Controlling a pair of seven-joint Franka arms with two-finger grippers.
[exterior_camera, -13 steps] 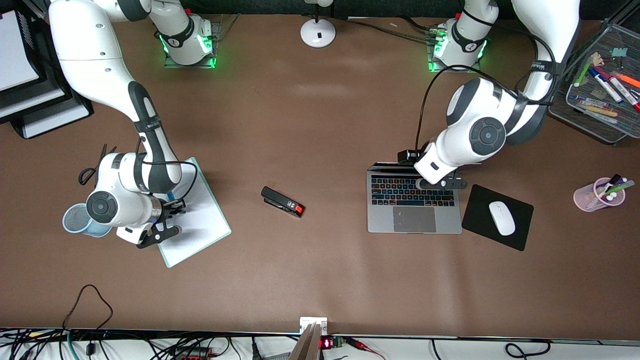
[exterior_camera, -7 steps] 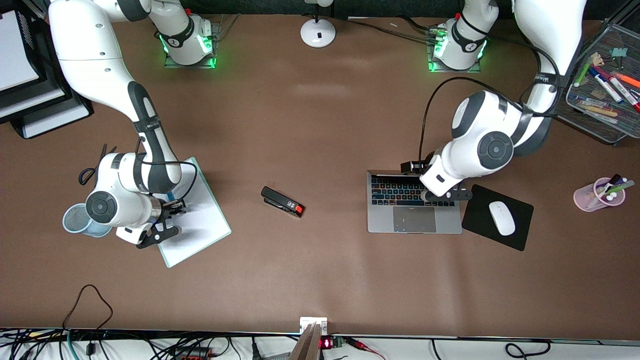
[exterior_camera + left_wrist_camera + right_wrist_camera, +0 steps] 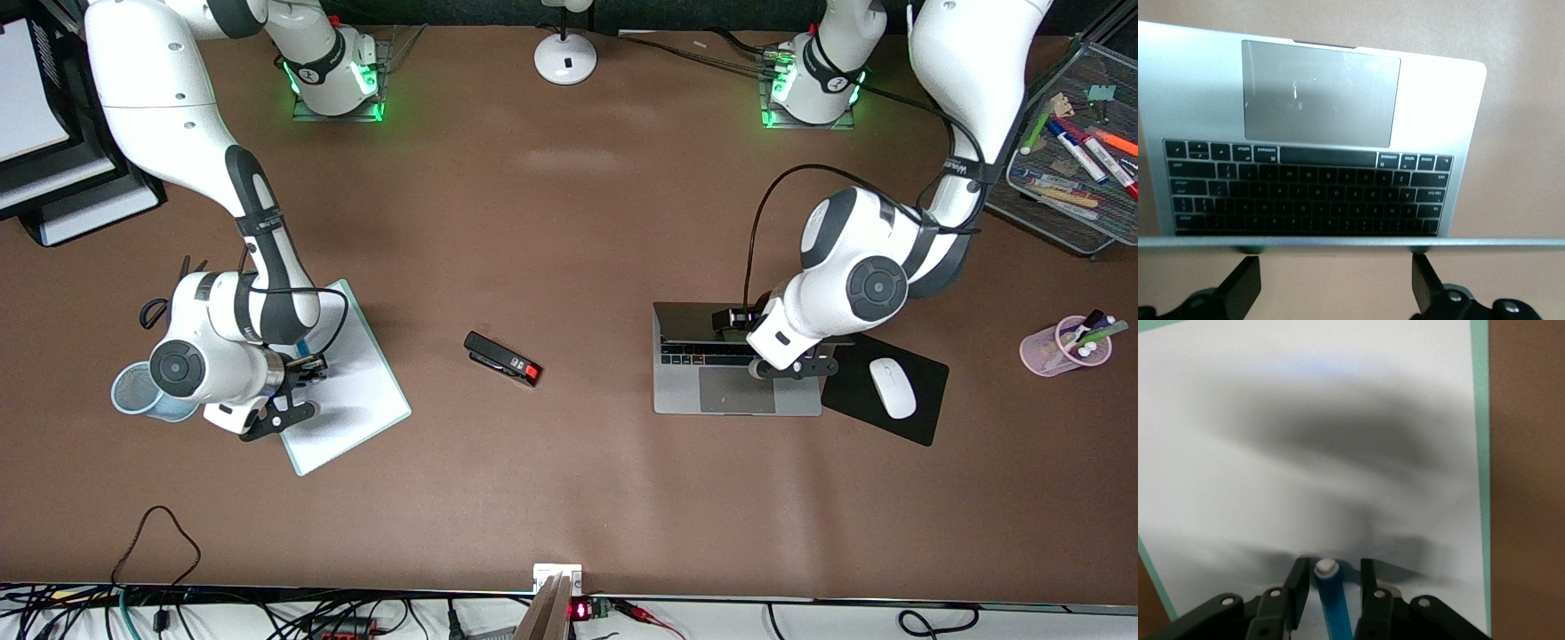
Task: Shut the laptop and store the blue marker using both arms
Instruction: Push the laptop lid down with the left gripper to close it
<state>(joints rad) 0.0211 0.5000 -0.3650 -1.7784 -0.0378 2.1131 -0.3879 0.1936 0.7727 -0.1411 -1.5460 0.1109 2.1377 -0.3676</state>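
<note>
The slim silver-grey laptop (image 3: 738,391) with black keys is half shut now. A second ago its lid stood up and we could see all the keys. Now the lid leans low over them, and from the front we see only the rows of keys nearest the trackpad. The left gripper (image 3: 794,367) sits on top of the lid and pushes it down. Its fingers (image 3: 1245,293) are spread wide, and the lid's edge runs just in front of them. We think one more push shuts it.

The short bright-blue marker (image 3: 1335,607) with a whitish end lies right between the fingers of the right gripper (image 3: 298,391). They have come closer, with one on each side, but thin gaps show, so it is not pinched yet. Under this hand lies the white clipboard with a green edge (image 3: 364,391). Beside the hand stands a blue mesh cup (image 3: 129,391).
</note>
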